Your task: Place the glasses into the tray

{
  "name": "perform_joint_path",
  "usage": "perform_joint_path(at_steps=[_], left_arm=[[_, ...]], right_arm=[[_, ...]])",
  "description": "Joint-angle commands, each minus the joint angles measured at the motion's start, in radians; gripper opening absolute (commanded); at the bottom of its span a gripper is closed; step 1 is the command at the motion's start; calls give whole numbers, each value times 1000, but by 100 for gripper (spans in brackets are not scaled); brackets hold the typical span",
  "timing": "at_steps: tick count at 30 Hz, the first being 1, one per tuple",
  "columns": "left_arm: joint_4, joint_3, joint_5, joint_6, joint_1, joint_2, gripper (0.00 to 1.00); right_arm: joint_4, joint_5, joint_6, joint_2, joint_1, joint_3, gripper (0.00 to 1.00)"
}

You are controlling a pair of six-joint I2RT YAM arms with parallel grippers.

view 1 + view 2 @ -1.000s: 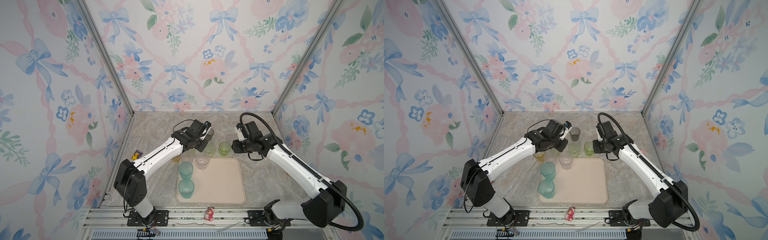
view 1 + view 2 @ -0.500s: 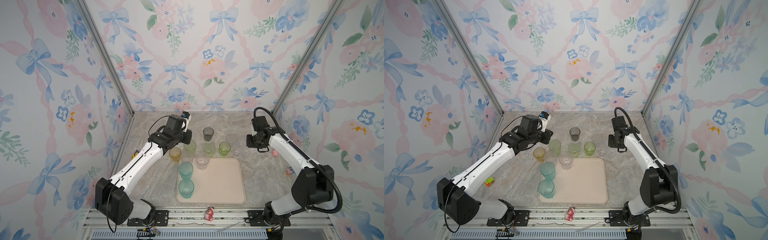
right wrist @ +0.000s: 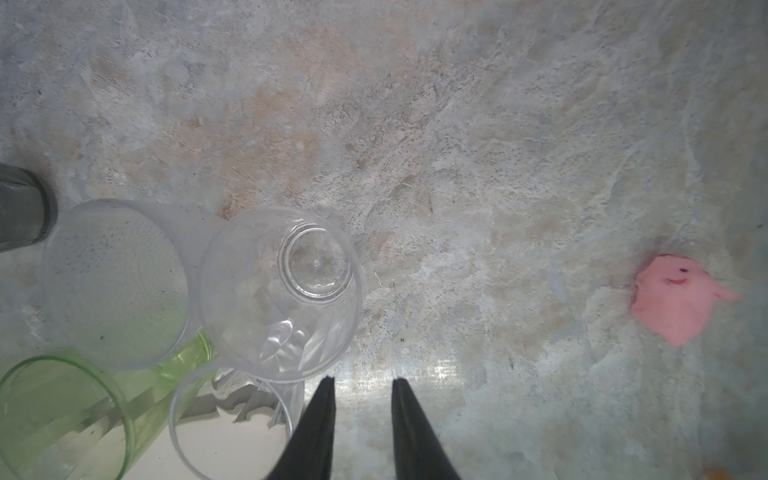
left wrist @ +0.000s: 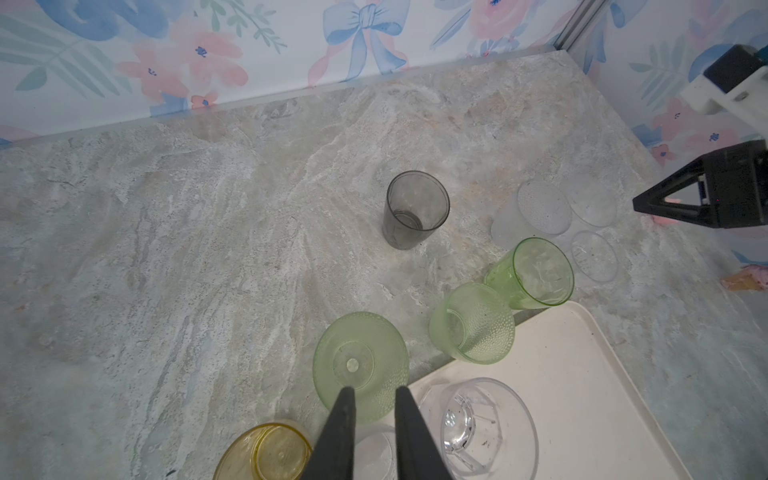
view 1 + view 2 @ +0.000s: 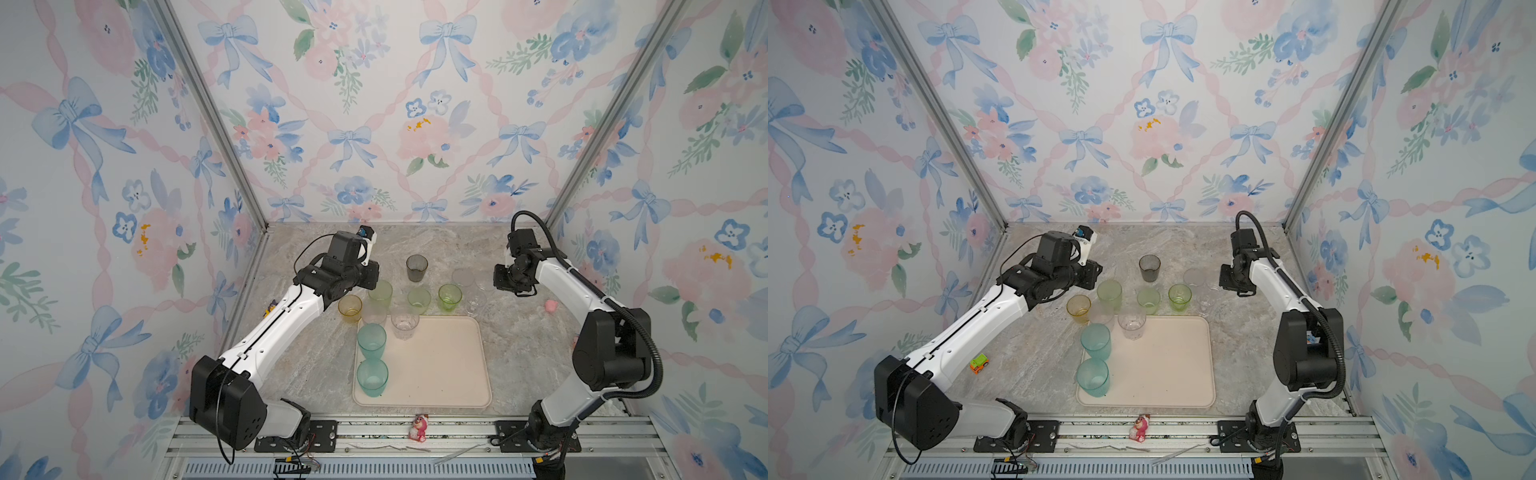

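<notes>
Right wrist view: my right gripper point(image 3: 363, 379) hangs over bare table point(image 3: 498, 166) just beside a clear glass point(image 3: 280, 291), jaws slightly apart, empty. Judgement: to take it I should widen, put one finger inside the rim and lift straight, as a frosted glass point(image 3: 112, 282) crowds it. My left gripper point(image 4: 374, 389) hovers at a green glass point(image 4: 360, 365), jaws narrowly apart, empty. The tray point(image 5: 449, 374) holds two teal glasses point(image 5: 372, 340) and two clear glasses point(image 5: 404, 325); the rest stand on the table beyond it

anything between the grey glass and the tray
Yes. A pale green glass stands directly between the smoky grey glass and the tray, with a brighter green glass beside it. A clear glass sits just inside the tray's far rim.
</notes>
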Motion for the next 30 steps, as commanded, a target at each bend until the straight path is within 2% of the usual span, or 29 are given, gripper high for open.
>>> perform_joint_path(at_steps=[1, 20, 30], left_arm=[[17, -7, 20, -4, 10, -13, 21], [16, -10, 26, 7, 25, 5, 21], [17, -9, 25, 11, 29, 24, 20]], right_arm=[[21, -42, 13, 25, -14, 29, 26], [46, -68, 13, 137, -18, 84, 22], [47, -58, 10, 168, -20, 103, 16]])
